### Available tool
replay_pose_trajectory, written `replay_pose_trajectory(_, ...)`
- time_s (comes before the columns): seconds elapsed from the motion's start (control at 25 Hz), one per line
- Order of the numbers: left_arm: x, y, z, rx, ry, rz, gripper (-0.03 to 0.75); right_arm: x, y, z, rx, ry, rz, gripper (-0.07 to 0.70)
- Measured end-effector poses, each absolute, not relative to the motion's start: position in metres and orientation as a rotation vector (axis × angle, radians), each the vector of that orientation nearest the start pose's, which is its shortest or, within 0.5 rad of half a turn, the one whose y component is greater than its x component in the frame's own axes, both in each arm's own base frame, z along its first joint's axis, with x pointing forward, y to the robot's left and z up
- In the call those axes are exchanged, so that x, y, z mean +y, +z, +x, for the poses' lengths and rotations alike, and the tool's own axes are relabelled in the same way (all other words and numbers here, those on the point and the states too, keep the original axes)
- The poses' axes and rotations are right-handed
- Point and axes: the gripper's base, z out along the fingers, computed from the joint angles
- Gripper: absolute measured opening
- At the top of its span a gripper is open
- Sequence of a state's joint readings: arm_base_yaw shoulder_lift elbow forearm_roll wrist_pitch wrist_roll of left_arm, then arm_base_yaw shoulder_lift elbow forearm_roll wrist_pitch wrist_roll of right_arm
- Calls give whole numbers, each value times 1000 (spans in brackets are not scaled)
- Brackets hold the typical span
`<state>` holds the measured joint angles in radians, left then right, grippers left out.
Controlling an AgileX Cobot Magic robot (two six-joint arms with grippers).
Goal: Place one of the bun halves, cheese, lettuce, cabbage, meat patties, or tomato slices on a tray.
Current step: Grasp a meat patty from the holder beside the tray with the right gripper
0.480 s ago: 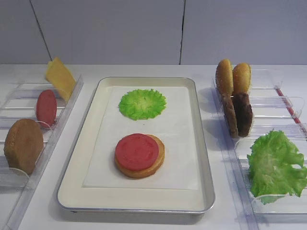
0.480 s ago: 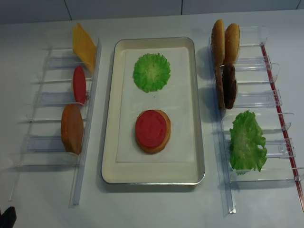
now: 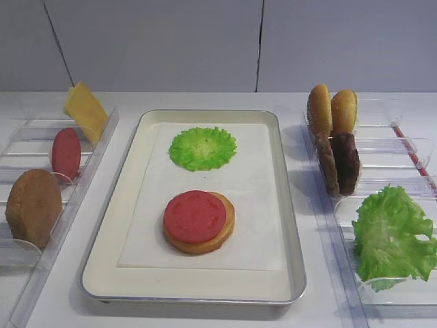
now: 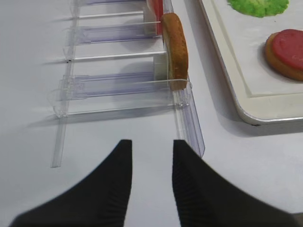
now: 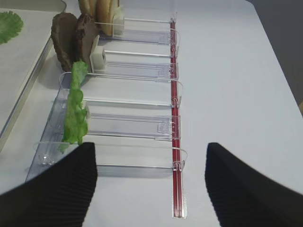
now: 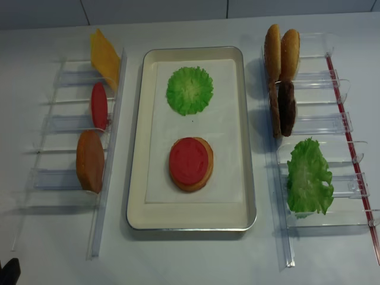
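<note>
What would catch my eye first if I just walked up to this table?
Probably the silver tray in the middle, where a red tomato slice lies on a bun half, with a flat green frilly leaf farther back on the paper. To the right, a big ruffled lettuce leaf stands in a clear rack in front of two dark meat patties.

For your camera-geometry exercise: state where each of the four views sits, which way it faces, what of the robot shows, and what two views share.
Exterior high: in front, angled down at the tray; no robot visible.
Realsense: overhead, looking almost straight down; no gripper visible.
Right wrist: low, looking along the right rack; right gripper fingers wide apart.
Left wrist: low, facing the left rack; left gripper fingers slightly apart.
Shared: the meat patties appear in right wrist and the exterior high and realsense views.
</note>
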<state>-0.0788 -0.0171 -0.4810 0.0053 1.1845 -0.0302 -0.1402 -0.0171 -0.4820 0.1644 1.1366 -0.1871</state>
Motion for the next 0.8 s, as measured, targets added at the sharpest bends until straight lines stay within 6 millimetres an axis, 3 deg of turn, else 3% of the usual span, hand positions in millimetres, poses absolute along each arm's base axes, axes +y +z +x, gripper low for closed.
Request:
replay_pose_trajectory(0.36,1,262,-11,2170,-56,52,197,20,270,0,2138,92,-102,495)
replay_pose_trajectory(0.6,1,262,-11,2170,-56,52,196,24,293,27,2236,230,-89,495)
replay_pose_trajectory(0.8,1,262,-11,2170,-56,52,197,29,318,56,2194,382,-58,495)
